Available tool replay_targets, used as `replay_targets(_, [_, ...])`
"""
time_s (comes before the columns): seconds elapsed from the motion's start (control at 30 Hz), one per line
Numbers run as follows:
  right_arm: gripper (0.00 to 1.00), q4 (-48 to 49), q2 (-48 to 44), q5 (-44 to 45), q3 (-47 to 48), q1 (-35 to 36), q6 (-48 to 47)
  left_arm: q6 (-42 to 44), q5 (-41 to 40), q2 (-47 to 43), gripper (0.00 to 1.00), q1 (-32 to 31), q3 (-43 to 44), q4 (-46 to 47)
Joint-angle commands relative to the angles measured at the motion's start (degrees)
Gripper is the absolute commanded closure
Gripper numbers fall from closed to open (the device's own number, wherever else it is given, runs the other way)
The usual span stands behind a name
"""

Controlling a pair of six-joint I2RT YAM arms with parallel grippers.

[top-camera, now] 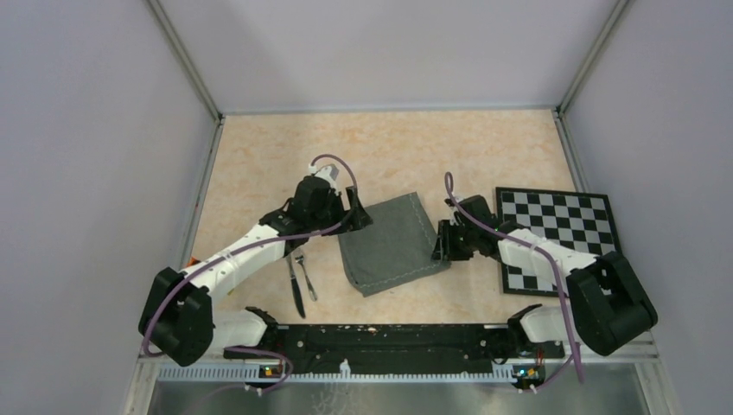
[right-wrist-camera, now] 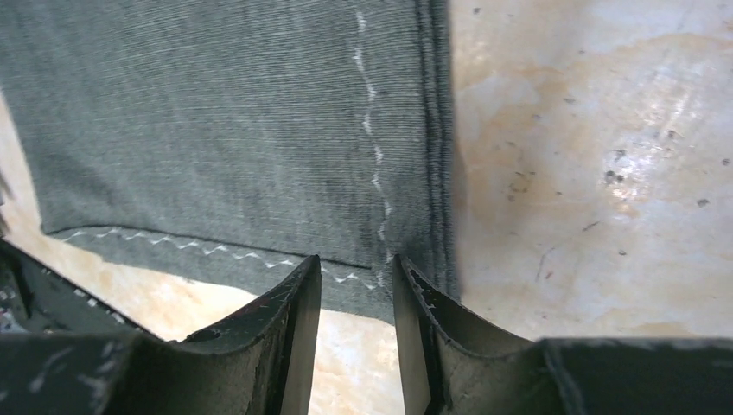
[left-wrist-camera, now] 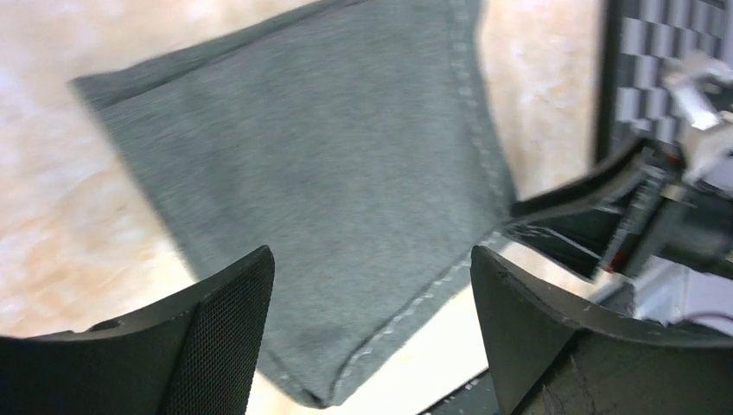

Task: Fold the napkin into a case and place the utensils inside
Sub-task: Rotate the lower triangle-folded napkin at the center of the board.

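left claw (left-wrist-camera: 372,259): spread wide over the napkin (left-wrist-camera: 328,156)
right claw (right-wrist-camera: 356,259): nearly together at hem (right-wrist-camera: 373,147), can't tell if pinching
tip: grab hem squarely, fold evenly

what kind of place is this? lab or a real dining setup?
Likely a lab robot cell: plain grey walls on metal framing, a checkerboard of the camera-calibration sort, and left arm and right arm bolted at the table edge.

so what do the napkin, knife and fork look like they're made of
The napkin: woven cloth, matte dark grey; fine weave and pale zigzag hem stitching show in the right wrist view. The knife and fork: probably metal, silvery and thin; too small here to judge the polish.
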Motion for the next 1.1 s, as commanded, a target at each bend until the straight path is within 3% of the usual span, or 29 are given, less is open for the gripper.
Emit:
replay_targets(0.0, [0.63,2.28,1.46,4.77,-0.45,-0.3,0.08,-1.64,-1.72,-0.55,0.13,5.94,-4.25,-1.23])
replay_targets(0.13, [0.62,0.75,1.44,6.44,1.07,0.11,-1.22,-2.24,0.12,2.22,0.17,9.99,-6.03,0.74])
replay_targets(0.4, [0.51,0.28,-1.63,6.17,2.46,2.08,-2.02,-2.86,1.66,7.86,0.18,12.27,-7.19,4.85])
replay_targets(0.7, [0.52,3.03,1.46,8.43,-0.57,2.03,0.48,-2.15,4.94,14.54,0.24,12.42,-5.61,6.15])
replay_targets(1.07, [0.57,7.29,0.91,3.35,-5.65,4.88,4.65,-0.82,5.64,25.27,0.36,12.43,-0.38,8.56])
